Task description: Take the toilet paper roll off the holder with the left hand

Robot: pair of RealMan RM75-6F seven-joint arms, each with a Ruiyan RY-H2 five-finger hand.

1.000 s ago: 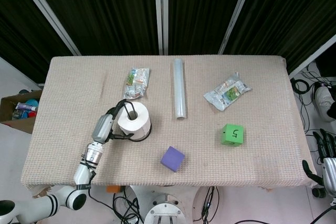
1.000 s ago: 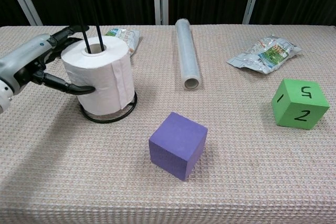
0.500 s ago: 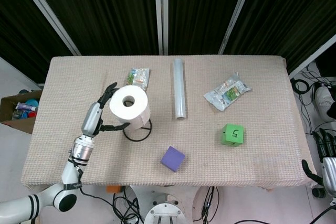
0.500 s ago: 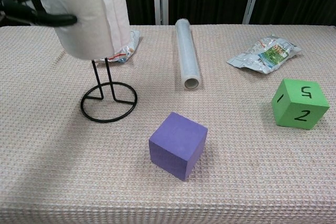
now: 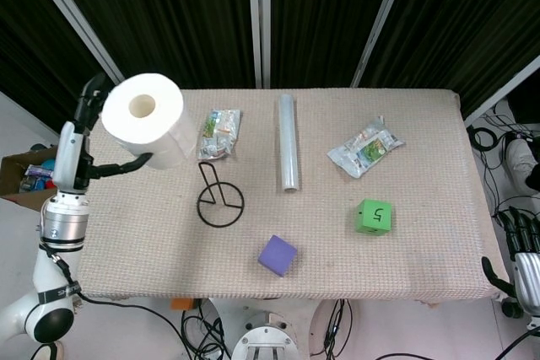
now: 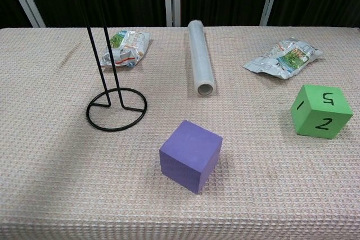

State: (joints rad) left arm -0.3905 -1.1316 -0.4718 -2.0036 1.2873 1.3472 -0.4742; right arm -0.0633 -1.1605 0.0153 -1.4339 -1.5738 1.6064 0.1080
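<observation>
In the head view my left hand [image 5: 82, 145] grips the white toilet paper roll [image 5: 148, 118] high above the table's left side, fingers wrapped around its side. The black wire holder [image 5: 219, 198] stands bare on the table, to the right of and below the roll; the chest view shows the holder [image 6: 115, 105] with its two upright rods and ring base and nothing on it. The roll and left hand are out of the chest view. My right hand [image 5: 521, 252] hangs beside the table's right edge, fingers apart and holding nothing.
A purple cube [image 6: 190, 155] lies in front of the holder, a green numbered cube [image 6: 322, 111] at the right. A clear film roll [image 6: 201, 55] lies at mid-table. Snack bags rest at back left [image 6: 126, 46] and back right [image 6: 287, 57]. A cardboard box [image 5: 34, 173] sits beyond the left edge.
My left hand has lifted the roll up off the holder's rods and carried it up and to the left. The holder now stands bare. The right hand has stayed put.
</observation>
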